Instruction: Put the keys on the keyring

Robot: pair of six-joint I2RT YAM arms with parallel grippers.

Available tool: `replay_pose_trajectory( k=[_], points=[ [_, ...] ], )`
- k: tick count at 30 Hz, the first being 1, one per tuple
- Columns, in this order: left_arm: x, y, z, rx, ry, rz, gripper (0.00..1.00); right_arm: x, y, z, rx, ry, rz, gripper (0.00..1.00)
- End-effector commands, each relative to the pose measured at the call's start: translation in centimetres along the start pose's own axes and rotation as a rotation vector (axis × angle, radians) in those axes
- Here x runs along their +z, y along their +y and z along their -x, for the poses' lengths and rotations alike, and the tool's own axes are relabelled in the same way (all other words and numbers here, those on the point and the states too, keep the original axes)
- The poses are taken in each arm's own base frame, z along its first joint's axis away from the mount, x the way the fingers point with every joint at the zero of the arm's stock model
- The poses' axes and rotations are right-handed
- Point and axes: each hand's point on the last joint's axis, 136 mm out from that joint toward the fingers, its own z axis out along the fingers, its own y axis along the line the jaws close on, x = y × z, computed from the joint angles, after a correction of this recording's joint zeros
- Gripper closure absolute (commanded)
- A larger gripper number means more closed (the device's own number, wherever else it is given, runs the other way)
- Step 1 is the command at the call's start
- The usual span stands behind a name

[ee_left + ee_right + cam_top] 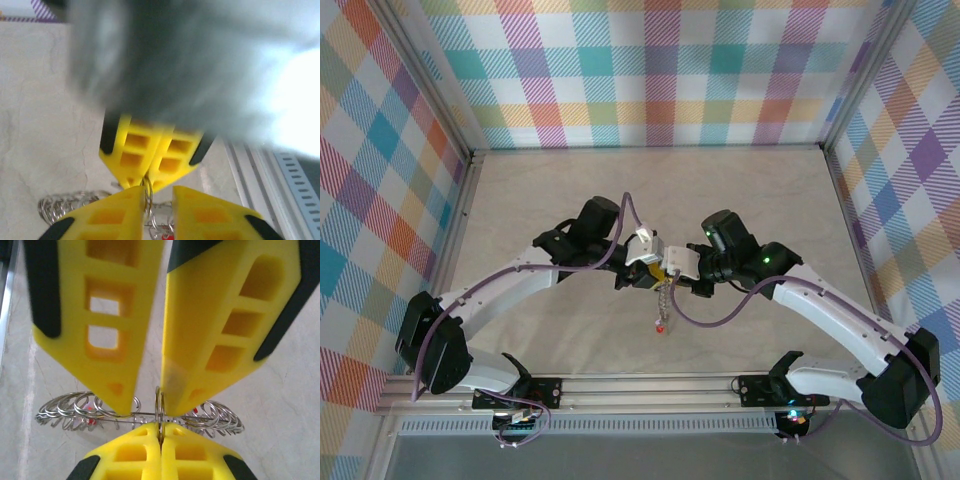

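Note:
Both grippers meet above the table's middle. My right gripper (160, 440) is shut on a small split ring (158, 400) standing edge-on. Behind it stretches the keyring (70, 410), a silvery coil of loops lying sideways. A red key head (91, 421) shows among the loops. My left gripper (161, 215) faces the right one tip to tip, its jaws a little apart. The split ring (146, 192) rests against one of its fingers (100, 217). In the top view the left gripper (655, 275) and right gripper (672, 277) touch, and the keyring (663, 300) hangs below them with a red key (660, 327) at its end.
A pale marbled table (540, 200) is walled on three sides by checked panels (650, 70). A metal rail (650, 385) carrying both arm bases runs along the near edge. Purple cables (620, 240) loop over the wrists.

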Motion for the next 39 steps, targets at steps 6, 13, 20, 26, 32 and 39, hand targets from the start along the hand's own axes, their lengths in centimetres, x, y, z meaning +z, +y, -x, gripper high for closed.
replay_pose_trajectory(
  k=[6,13,20,26,32,39],
  points=[
    [1.0,0.1,0.2,0.048,0.037,0.005,0.84,-0.9,-0.7,3.4,-0.01,-0.139,-0.021,1.0],
    [1.0,-0.3,-0.7,0.044,0.066,-0.011,0.77,-1.0,-0.9,3.7,-0.006,-0.155,-0.025,1.0],
    [0.7,-0.4,-1.8,0.045,0.094,0.007,0.74,-1.0,-1.0,4.0,-0.005,-0.163,-0.023,1.0],
    [0.8,0.2,-2.9,0.035,0.142,0.043,0.73,-1.0,-1.0,4.1,-0.006,-0.166,-0.022,1.0],
    [0.6,-0.4,-3.2,0.039,0.148,0.022,0.72,-1.0,-1.3,4.1,-0.005,-0.167,-0.036,1.0],
    [0.9,-1.1,-3.5,0.031,0.133,-0.016,0.73,-1.0,-1.2,4.1,-0.006,-0.181,-0.047,1.0]
  ],
)
